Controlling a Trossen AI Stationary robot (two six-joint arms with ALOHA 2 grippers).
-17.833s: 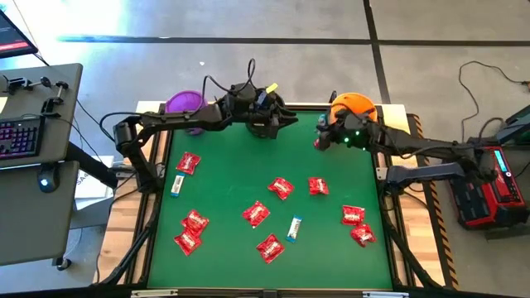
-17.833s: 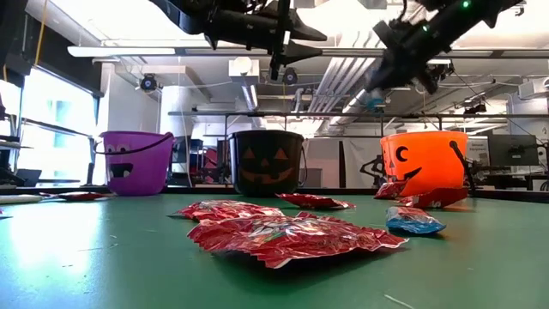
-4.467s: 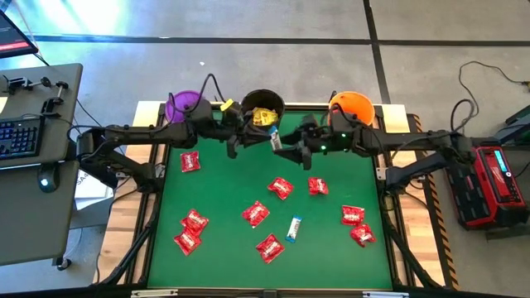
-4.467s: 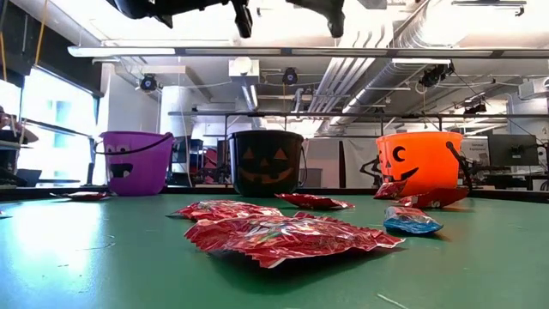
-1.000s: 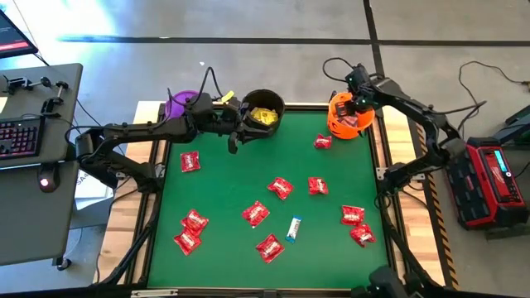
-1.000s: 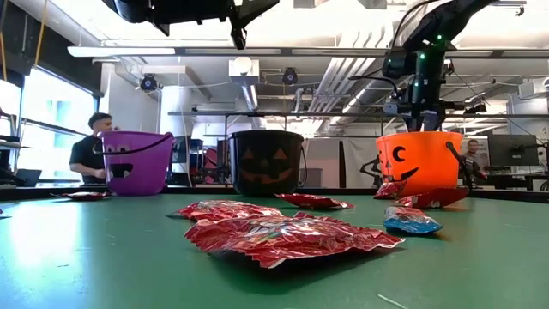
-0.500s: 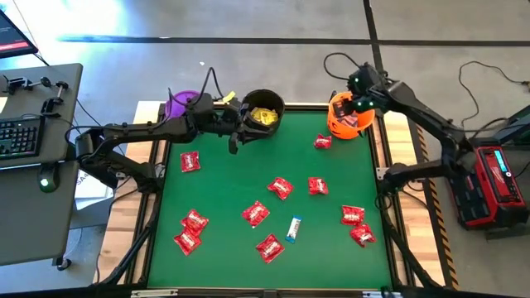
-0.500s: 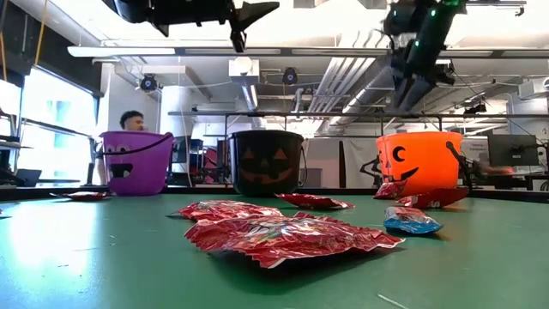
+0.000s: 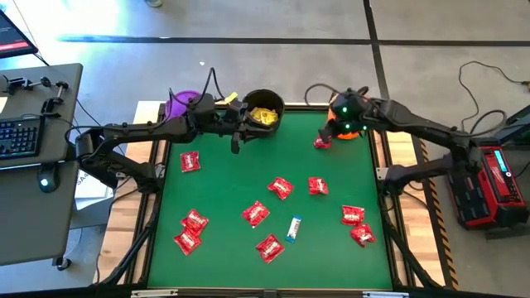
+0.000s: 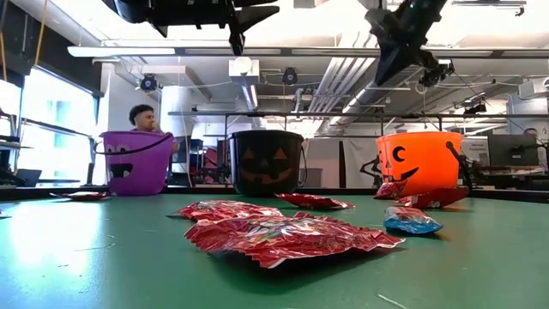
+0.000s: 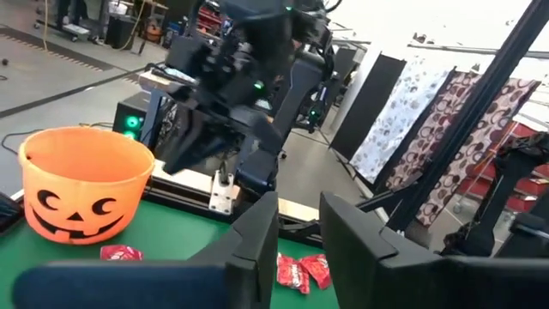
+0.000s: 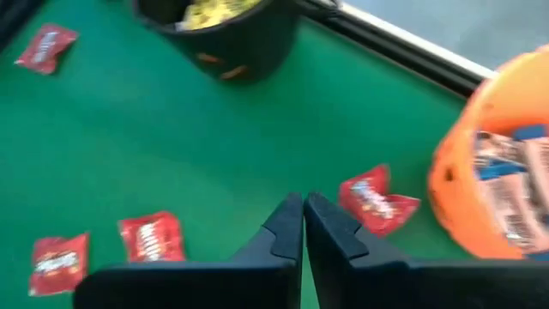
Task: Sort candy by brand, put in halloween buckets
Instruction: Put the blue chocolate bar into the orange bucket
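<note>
Progress: partway, by my read. Black pail (image 9: 263,105) holds yellow packets (image 9: 264,116); orange pail (image 12: 493,163) has white-and-blue bars inside (seen from R wrist). Purple pail (image 9: 183,103) contents: can't tell.
Left to do: approx ten red packets on the mat, e.g. one (image 9: 190,161) near L arm, one (image 9: 322,142) just beside orange pail, a pair (image 9: 357,224) at R side; plus one white-and-blue bar (image 9: 293,228) mid-front. No yellows loose on the mat.
R gripper (image 12: 303,225): fingers pressed together, nothing between them; up in the air by orange pail, above the nearby red packet.
L gripper (image 11: 300,249): over the back edge next to black pail, jaws with a narrow gap, empty as far as L wrist view shows.
Next (judgement): reds prob. go to purple pail, the bar to orange.
Surface: green mat (image 9: 232,190), flat, set in a wood-edged table w/ dark rails.
Room: grey concrete floor, desk w/ keyboard (image 9: 16,136) at L, red box (image 9: 489,186) at R; low view shows a person (image 10: 147,118) behind purple pail, exposed ducts overhead.
</note>
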